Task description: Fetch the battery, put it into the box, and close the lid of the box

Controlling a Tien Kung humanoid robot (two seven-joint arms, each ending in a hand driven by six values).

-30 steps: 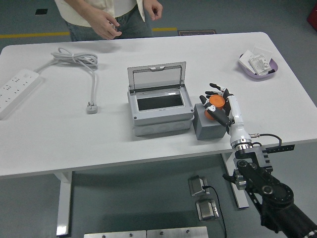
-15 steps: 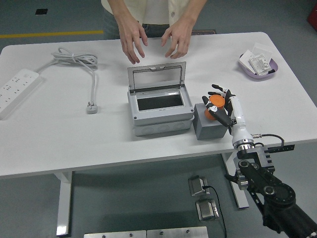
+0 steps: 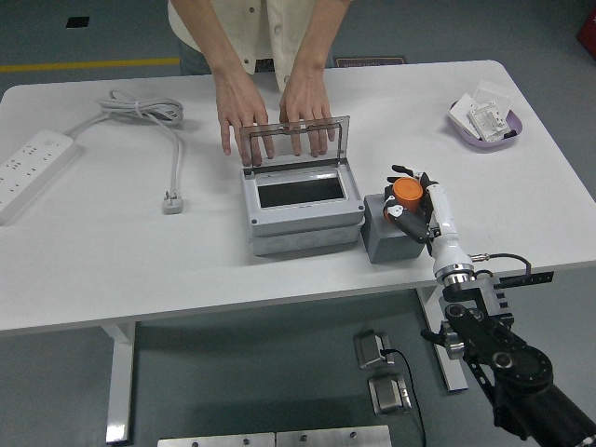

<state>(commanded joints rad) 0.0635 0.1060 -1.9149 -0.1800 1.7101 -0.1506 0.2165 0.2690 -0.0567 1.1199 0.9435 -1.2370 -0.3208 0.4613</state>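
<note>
The robot's right hand [image 3: 410, 203], white-backed with black fingers, is curled around a round orange battery [image 3: 405, 190], grasping it over the dark grey block [image 3: 389, 237] that stands just right of the grey plastic box [image 3: 303, 209] at the table's middle. That box is open, its clear hinged lid [image 3: 295, 140] raised at the far side, and a person at the far edge rests both bare hands [image 3: 243, 113] flat behind the lid, fingers showing through it. On the white table [image 3: 93, 270] a white power strip [image 3: 32, 168] with its coiled cable lies far left, and a lilac dish [image 3: 484, 123] of small packets sits far right.
</note>
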